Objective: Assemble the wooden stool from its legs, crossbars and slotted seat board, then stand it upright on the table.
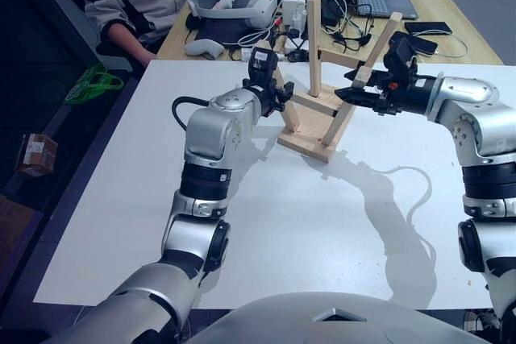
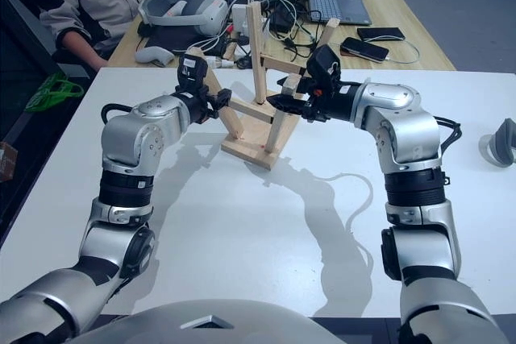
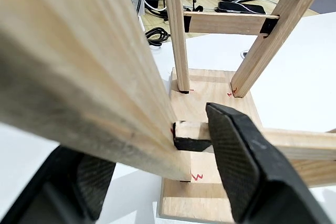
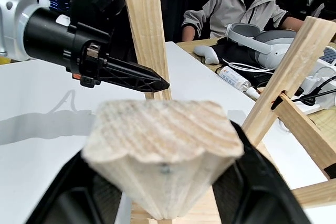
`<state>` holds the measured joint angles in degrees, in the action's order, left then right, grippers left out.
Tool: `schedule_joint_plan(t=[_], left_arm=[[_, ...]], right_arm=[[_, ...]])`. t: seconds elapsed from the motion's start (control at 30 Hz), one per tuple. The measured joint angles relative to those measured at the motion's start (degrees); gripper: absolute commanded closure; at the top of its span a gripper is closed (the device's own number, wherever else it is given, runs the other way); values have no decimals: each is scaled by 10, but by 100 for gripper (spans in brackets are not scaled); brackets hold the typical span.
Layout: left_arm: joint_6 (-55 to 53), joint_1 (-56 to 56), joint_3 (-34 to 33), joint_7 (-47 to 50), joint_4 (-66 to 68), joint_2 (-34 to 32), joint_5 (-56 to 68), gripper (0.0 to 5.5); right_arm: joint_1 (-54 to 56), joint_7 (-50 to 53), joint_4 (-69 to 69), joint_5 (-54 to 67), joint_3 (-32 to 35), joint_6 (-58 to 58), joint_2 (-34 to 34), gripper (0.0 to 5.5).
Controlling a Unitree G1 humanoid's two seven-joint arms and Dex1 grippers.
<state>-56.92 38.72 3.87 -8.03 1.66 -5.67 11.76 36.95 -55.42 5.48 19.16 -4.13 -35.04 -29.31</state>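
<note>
**Upturned stool, an arm at each front leg**

The pale wooden stool (image 1: 316,78) stands upside down. Its flat slotted seat board (image 1: 309,147) lies on the white worktop (image 1: 322,231), and four square legs rise from the board. My right gripper (image 1: 352,94) has its jaws clenched on the top end of the right front leg (image 1: 339,122), above the board's right edge. My left gripper (image 1: 280,93) sits at the left front leg (image 1: 289,116), above the board's left edge, beside the end of a crossbar (image 3: 294,145). Whether its jaws are clamped there I cannot tell.
</note>
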Motion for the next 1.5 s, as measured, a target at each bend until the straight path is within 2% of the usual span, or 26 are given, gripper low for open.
schedule_joint_plan(t=[0.1, 0.23, 0.47, 0.6, 0.83, 0.97, 1.13, 1.23, 1.5], left_arm=[[0, -6, 5, -1, -9, -4, -1, 278], [3, -1, 47, -14, -23, -37, -23, 278], [11, 23, 75, -17, 28, -48, -53, 278], [9, 12, 34, -14, 28, -20, -48, 278], [-26, -8, -123, 6, -2, 63, 26, 278], [-25, -7, -161, 5, -3, 65, 55, 278], [20, 57, -219, -17, 0, 21, 98, 278], [26, 87, -224, -39, 0, -11, 117, 278], [70, 88, -191, -48, 10, -21, 116, 278]], right_arm=[[0, 1, 0, -3, 3, 0, 3, 348], [0, 0, -3, -3, 9, -1, 5, 348], [0, 32, -3, -5, 10, -17, 24, 348], [-1, 42, -6, -5, 9, -19, 31, 348], [0, 50, -16, -3, 12, -18, 39, 348], [1, 54, -20, -3, 11, -18, 44, 348], [2, 67, -21, -2, 10, -18, 53, 348], [2, 72, -22, -1, 8, -19, 54, 348], [1, 73, -23, 0, 6, -18, 55, 348]])
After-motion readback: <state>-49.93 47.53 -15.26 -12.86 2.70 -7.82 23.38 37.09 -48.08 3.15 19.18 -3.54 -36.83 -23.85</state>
